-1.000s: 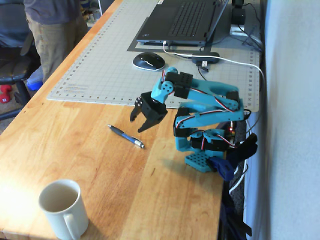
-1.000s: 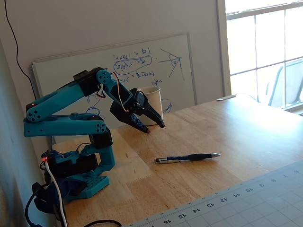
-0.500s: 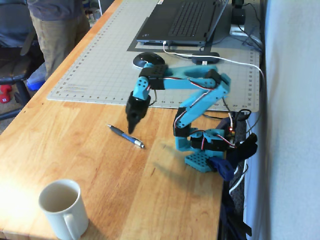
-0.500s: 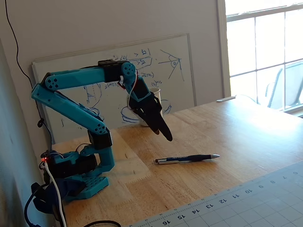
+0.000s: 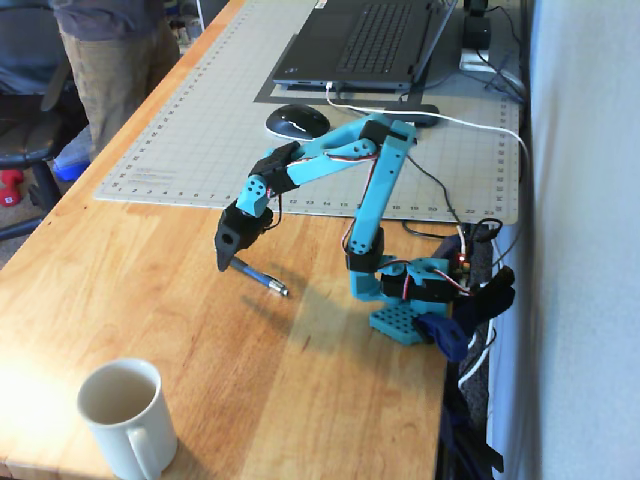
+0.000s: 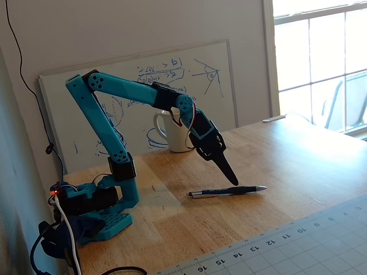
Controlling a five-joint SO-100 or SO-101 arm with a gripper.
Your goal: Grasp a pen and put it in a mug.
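The blue pen (image 5: 262, 278) lies flat on the wooden table, silver tip toward the arm's base; it also shows in the other fixed view (image 6: 226, 192). My gripper (image 5: 223, 266) hangs point-down just above the pen's dark end, its black fingers together and holding nothing. In the other fixed view the gripper (image 6: 232, 180) hovers just over the pen's middle, not touching it. The off-white mug (image 5: 125, 415) stands upright near the table's front corner, well apart from the pen. In the other fixed view the mug (image 6: 172, 134) is partly hidden behind the arm.
A grey cutting mat (image 5: 200, 130) holds a laptop (image 5: 370, 40) and a mouse (image 5: 296, 120). A person (image 5: 110, 60) stands beside the table. A whiteboard (image 6: 143, 97) leans on the wall behind the mug. The arm's base (image 5: 400, 320) sits at the table edge with cables.
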